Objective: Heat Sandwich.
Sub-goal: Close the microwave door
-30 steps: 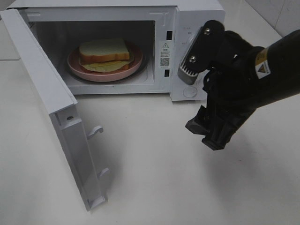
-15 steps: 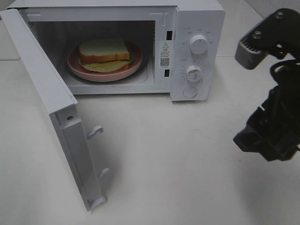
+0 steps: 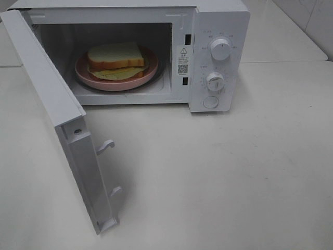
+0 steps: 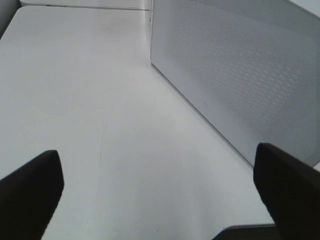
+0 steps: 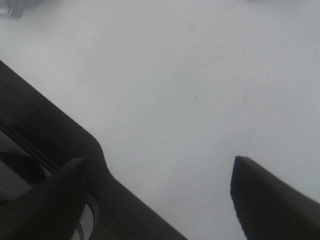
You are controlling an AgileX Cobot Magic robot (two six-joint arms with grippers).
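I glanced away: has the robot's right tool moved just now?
Yes. The right tool swung rightward, away from the microwave dials, out of the overhead view.

The left tool (image 4: 157, 151) and right tool (image 5: 156, 162) show matte black fingers (image 4: 30, 190) with blunt, rounded tips.

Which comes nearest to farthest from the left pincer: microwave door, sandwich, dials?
1. Microwave door: just beside the open left pincer, in its wrist view.
2. Sandwich: inside the cavity, beyond the door.
3. Dials: right-hand panel, likely farthest.
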